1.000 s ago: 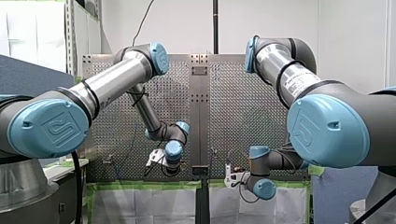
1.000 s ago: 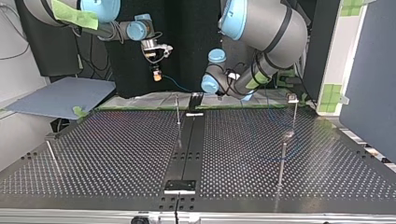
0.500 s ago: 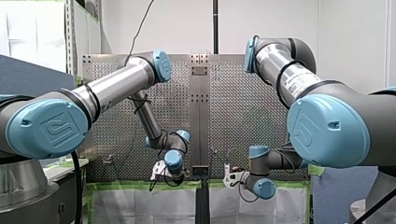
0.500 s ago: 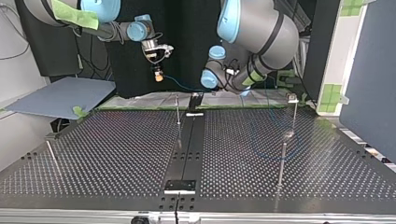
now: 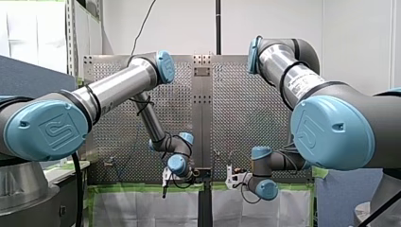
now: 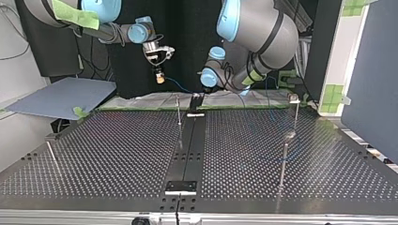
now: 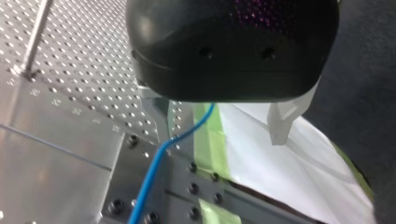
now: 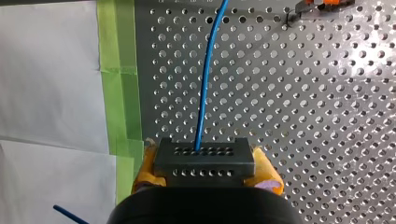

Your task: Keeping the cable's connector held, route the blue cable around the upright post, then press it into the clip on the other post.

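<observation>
Posts stand on the perforated table in the top view. Nearest, an upright post stands at four o'clock and a leaning post at eight. Farther on, a slim post rises near centre, beside the dark rail, and a fourth post at two o'clock carries a clip on top. Beyond the table's far edge, at eleven o'clock, the robot's right gripper hangs with its yellow pads clamped on the dark connector. The blue cable runs from the connector straight ahead of that gripper over the table, green tape beside it. In the front view the left gripper hangs near six o'clock; the cable trails from beneath it, and whether it is open or closed cannot be told.
</observation>
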